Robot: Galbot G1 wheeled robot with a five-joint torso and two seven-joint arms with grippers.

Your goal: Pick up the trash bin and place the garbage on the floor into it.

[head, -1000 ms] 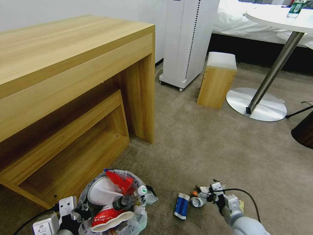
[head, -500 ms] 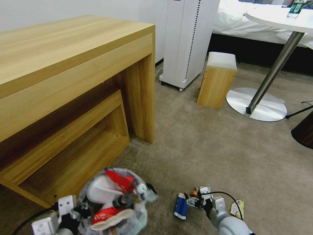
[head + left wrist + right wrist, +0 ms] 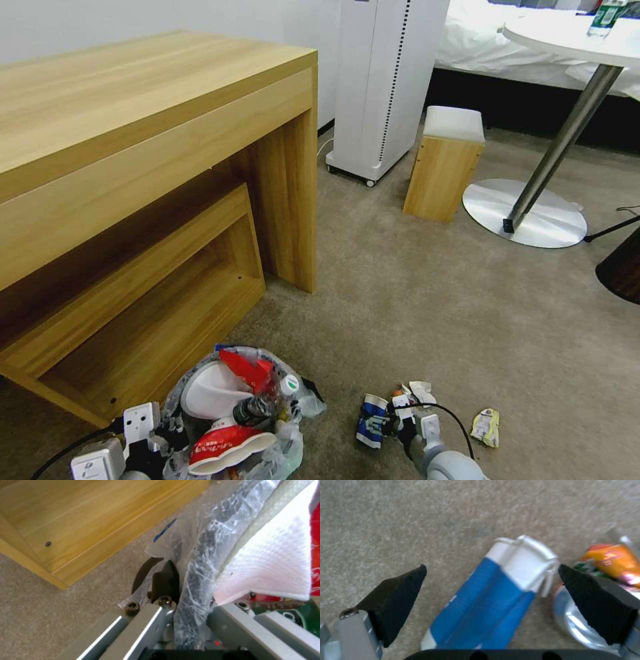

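Observation:
The trash bin (image 3: 200,383), lined with a clear crinkled bag, stands on the carpet by the desk. It holds a white slipper (image 3: 210,393), a red wrapper (image 3: 243,370), a small bottle (image 3: 267,403) and a red-white cup (image 3: 227,447). My left gripper (image 3: 163,430) is shut on the bin's bagged rim (image 3: 200,562), beside the slipper (image 3: 273,562). My right gripper (image 3: 491,571) is open, low over the carpet, its fingers on either side of the blue-white paper cup. A crushed can (image 3: 573,620) and an orange wrapper (image 3: 613,560) lie just beside it.
A yellow-green wrapper (image 3: 485,427) and a white tissue (image 3: 421,390) lie on the carpet near the right gripper (image 3: 390,417). The wooden desk (image 3: 133,200) with a low shelf is close on the left. Farther back stand a white appliance (image 3: 380,87), a wooden stool (image 3: 443,163) and a table's metal base (image 3: 523,213).
My right gripper has moved left from the can and now straddles the blue-white paper cup. The yellow-green wrapper has come into full view. The bin in my left gripper wobbled slightly.

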